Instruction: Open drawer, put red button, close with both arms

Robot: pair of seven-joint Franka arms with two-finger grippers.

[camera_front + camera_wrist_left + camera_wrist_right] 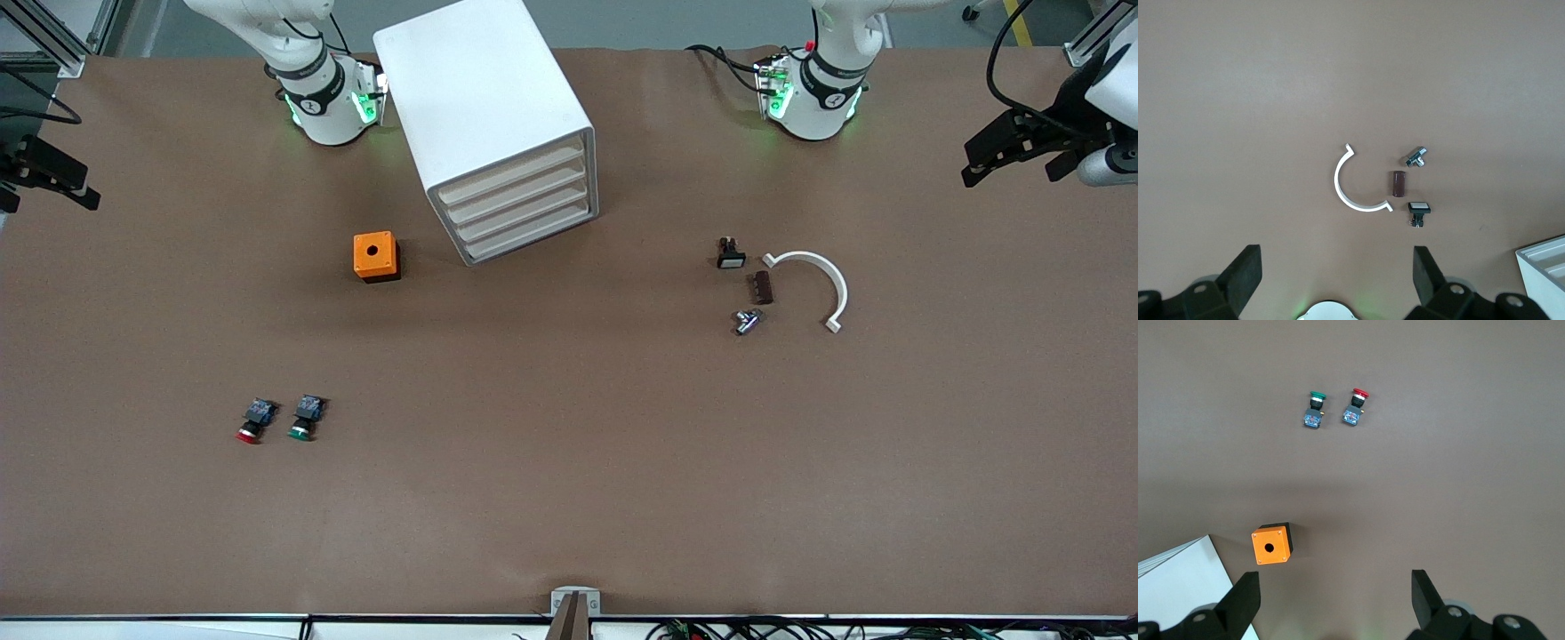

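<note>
- Brown bench (569, 498), lab floor and frame rails at the edges. White cabinet (484, 98) stands between the two arm bases, turned at an angle; all four drawers shut. No drawer is marked as the target; taking the top drawer (516, 174).
- Red button (252, 420) lies on the bench toward the right arm's end, much nearer the front camera than the cabinet, cap toward the camera. Green button (305, 418) lies just beside it, not touching.
- Orange box (376, 257) sits beside the cabinet, between it and the buttons.
- Left end effector (1022, 147) raised over its end of the bench, fingers spread wide, empty. Right end effector (1335, 603) likewise wide open and empty, high over its end.
- White arc (813, 284), brown block (762, 287) and two small parts lie toward the left arm's end; not needed.
- Risks, judged:
  - Twin buttons so close: a slightly offset grasp could take green or knock red away.
  - Plain, stacked drawer fronts: fingers may slip or catch the wrong tray.
  - Angled cabinet may slide when pulled unless braced.
</note>
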